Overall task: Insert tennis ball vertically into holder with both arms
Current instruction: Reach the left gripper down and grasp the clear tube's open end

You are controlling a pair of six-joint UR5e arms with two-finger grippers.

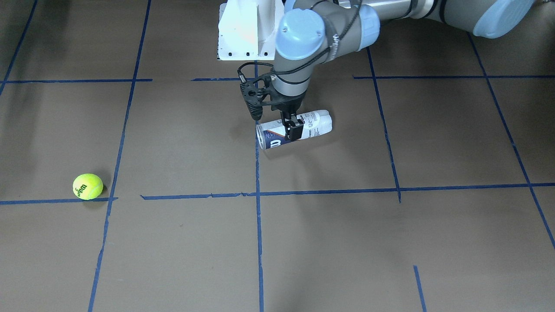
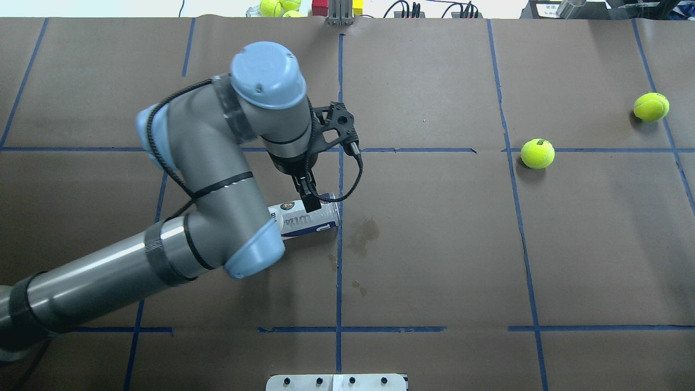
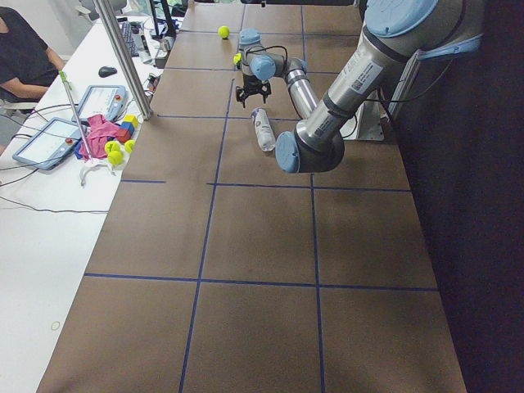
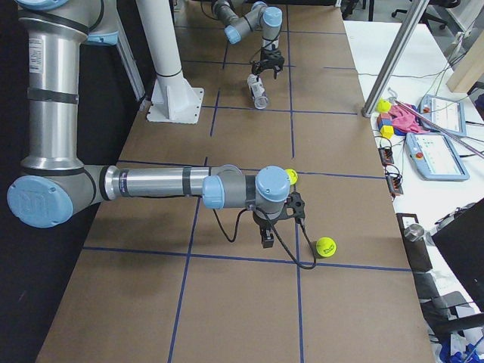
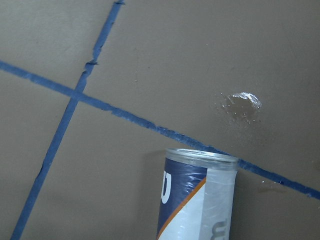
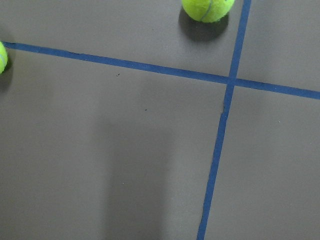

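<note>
Left arm point(image 2: 179, 239): enters from the robot's left side. The forearm reaches forward over the counter point(image 2: 434, 244), the elbow is folded back on itself, and the wrist is turned so the tool points straight down. A black cable point(image 2: 355, 174) runs along the links and loops at the wrist.

Left hand point(image 1: 291, 126): hovering above the lying holder point(image 1: 314, 122). One black finger point(image 1: 295, 130) shows in front of its near side and the other is hidden; the jaws are open and do not press it.

Right arm point(image 4: 151, 183): the upper link stands upright, the forearm stretches level across the counter, and the wrist is bent down.

Right hand point(image 4: 266, 236): points downward, well above the counter. It is seen only from the side, so the jaw state cannot be judged.
</note>
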